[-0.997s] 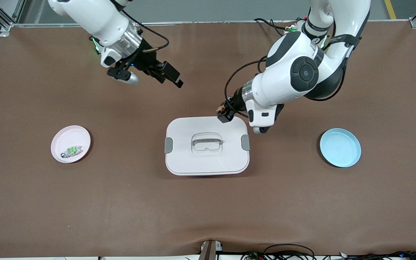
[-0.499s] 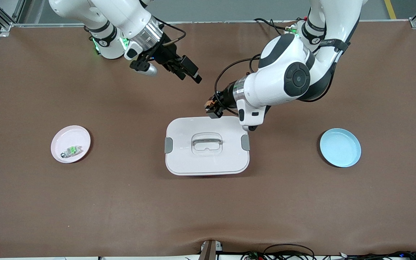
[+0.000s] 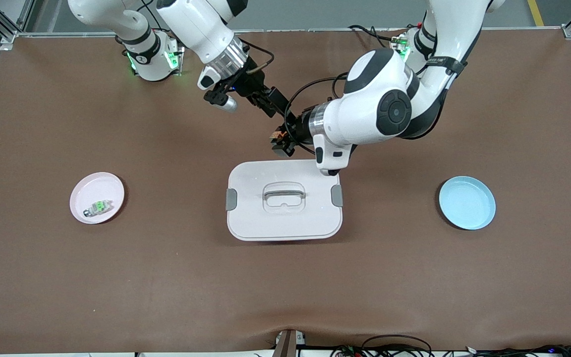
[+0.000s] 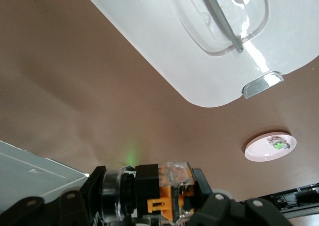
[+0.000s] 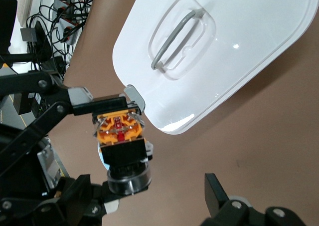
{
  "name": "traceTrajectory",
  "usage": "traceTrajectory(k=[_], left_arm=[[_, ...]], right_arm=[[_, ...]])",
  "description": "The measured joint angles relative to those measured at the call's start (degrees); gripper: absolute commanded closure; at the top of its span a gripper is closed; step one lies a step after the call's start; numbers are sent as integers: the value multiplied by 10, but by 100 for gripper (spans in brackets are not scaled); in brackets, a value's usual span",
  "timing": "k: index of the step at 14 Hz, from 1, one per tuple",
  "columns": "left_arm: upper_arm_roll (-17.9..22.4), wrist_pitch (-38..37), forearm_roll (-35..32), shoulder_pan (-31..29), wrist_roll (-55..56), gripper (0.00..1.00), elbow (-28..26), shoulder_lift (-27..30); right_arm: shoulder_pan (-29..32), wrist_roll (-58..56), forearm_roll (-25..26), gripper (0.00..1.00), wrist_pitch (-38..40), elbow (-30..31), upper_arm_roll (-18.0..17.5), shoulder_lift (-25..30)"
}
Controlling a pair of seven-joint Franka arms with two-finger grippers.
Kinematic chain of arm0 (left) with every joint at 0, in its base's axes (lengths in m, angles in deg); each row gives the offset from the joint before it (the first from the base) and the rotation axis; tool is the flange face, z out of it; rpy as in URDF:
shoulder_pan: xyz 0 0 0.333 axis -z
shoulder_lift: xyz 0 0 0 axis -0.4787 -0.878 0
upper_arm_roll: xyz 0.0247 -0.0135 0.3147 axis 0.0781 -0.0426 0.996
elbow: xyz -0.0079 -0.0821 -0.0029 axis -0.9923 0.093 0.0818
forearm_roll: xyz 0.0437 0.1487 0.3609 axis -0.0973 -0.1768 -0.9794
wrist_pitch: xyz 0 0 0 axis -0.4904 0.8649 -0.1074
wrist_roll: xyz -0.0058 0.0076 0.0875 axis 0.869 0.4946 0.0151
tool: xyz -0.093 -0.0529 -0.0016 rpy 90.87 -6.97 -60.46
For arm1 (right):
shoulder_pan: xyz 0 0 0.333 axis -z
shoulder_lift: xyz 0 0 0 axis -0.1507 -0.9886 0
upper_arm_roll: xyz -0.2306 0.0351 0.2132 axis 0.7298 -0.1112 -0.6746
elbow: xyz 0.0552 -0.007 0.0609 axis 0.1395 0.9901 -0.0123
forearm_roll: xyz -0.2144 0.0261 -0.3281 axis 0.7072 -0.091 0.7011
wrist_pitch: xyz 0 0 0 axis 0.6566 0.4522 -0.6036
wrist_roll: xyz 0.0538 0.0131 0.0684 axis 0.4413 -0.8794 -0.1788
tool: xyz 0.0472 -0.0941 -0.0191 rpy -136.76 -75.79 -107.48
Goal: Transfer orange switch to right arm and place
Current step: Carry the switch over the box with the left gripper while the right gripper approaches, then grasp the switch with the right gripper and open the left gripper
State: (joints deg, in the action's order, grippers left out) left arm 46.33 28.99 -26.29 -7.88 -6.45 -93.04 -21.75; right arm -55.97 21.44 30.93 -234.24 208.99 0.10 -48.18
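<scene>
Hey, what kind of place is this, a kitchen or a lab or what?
Most likely a robotics lab: two white arms are mounted at a table covered in a brown cloth, an aluminium frame stands at its corners, and loose cables trail along its edge.

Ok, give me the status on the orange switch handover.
Done: the left gripper is shut on the orange switch, holding it up over the table near the white lidded box. In hand: the right gripper hangs open close by the switch but has not gripped it. Left: the right gripper takes it, the left lets go, then the placing.
</scene>
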Motion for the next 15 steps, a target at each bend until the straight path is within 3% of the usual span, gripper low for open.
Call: traceTrajectory(k=[9,10,15], left_arm=[[0,0,0,2,1,100,1,0],[0,0,0,2,1,100,1,0],[1,0,0,3,1,100,1,-4]], right_arm=[[0,54,-4,0,-33,-16,4,-34],[0,56,-4,18,-33,-19,4,-36],[0,58,-4,77,-31,-27,4,-37]])
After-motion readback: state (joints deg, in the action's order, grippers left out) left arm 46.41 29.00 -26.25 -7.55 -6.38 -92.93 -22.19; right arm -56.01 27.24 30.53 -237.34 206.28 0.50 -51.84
